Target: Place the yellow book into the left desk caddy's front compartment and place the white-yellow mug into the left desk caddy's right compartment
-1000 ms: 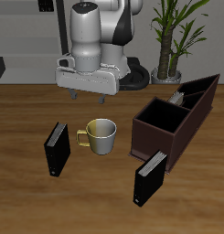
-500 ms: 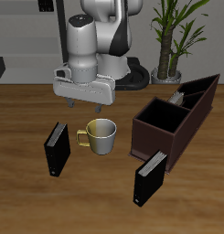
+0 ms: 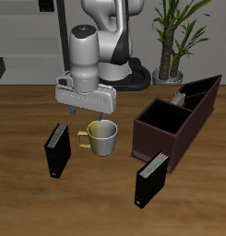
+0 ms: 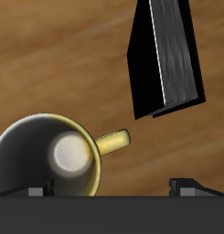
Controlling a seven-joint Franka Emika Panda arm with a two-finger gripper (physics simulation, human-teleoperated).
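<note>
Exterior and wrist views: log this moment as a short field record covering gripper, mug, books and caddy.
gripper: open, empty, above the white-yellow mug
mug: upright on the table, outside the left desk caddy
right compartment: empty
yellow book: in a narrow caddy slot
black books: two upright, one beside the mug, one before the caddy

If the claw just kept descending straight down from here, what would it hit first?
Probably the white-yellow mug. The claw hangs above it and the wrist view looks down on the mug's rim and yellow handle. The black book stands off to one side. Exact alignment with the rim is unclear.
</note>
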